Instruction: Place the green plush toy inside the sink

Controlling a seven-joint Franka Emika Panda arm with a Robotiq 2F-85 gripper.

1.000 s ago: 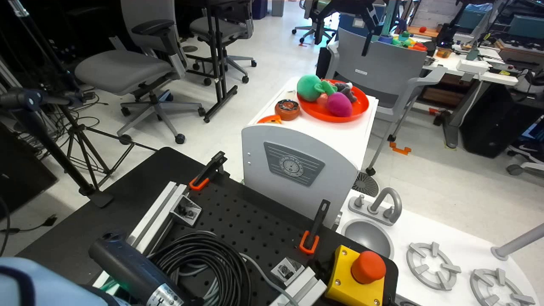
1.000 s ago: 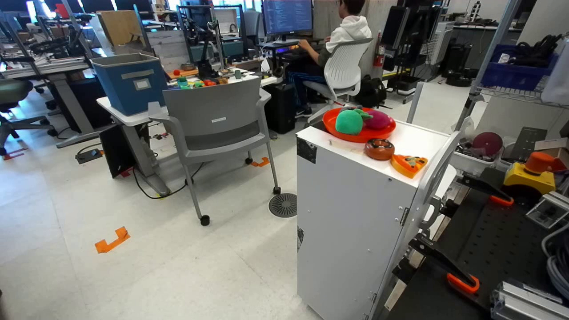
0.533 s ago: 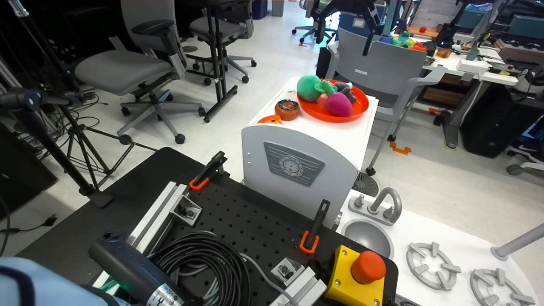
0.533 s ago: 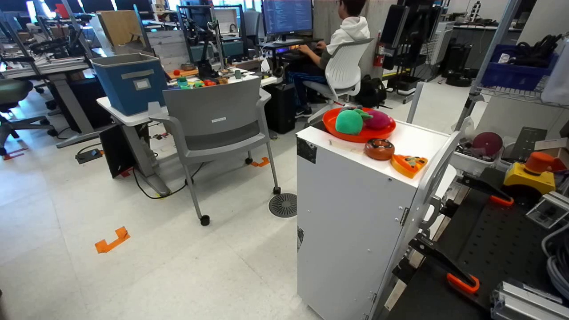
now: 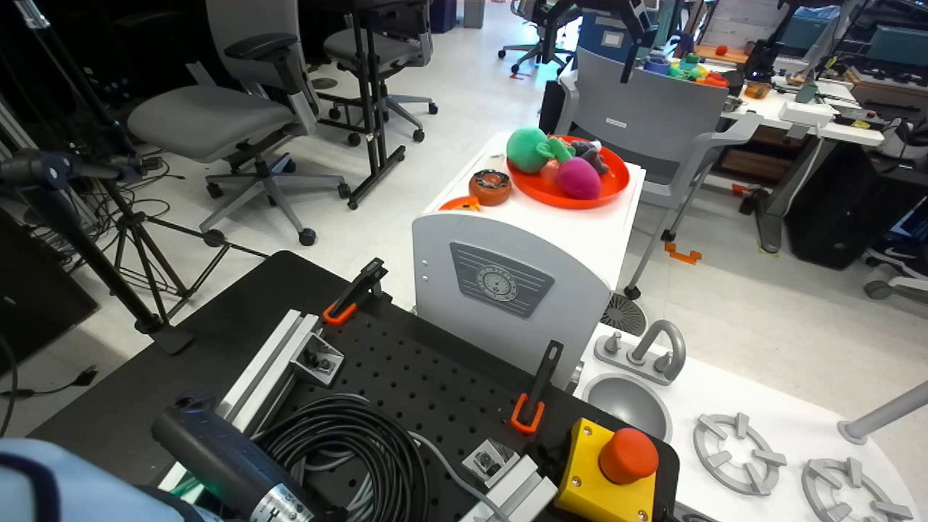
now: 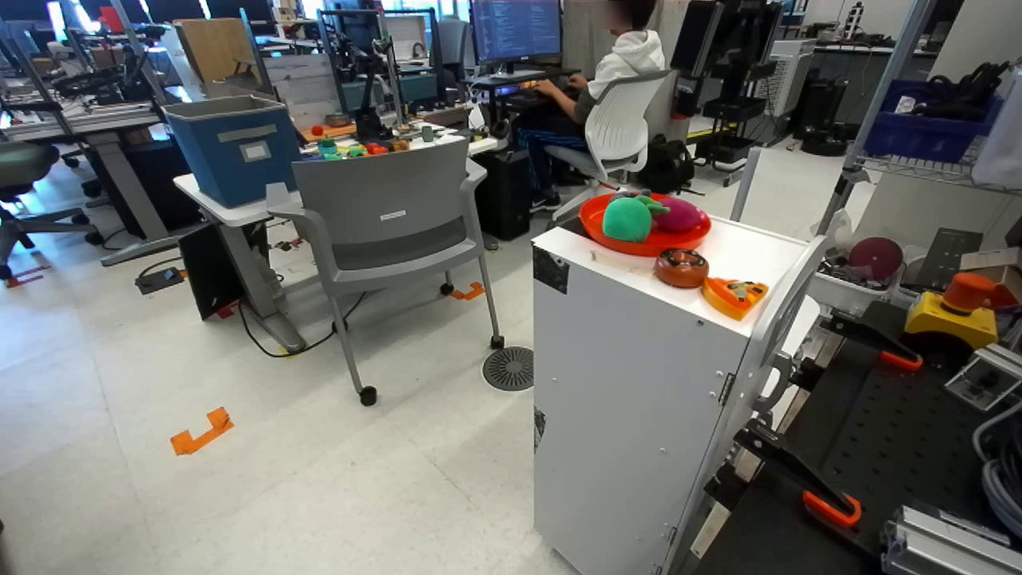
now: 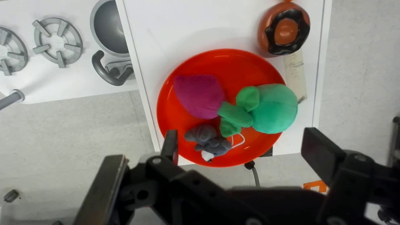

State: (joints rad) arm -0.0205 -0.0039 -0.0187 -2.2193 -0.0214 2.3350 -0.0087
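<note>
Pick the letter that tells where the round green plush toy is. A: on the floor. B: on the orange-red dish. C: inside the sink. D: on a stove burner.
B, because the wrist view shows the green plush toy lying on the orange-red dish, which also carries a magenta plush toy, while the sink is off to the side.

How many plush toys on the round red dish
3 in the wrist view: round green plush toy, right; oval magenta plush toy, left; gray plush animal, below. More may lie beneath.
</note>
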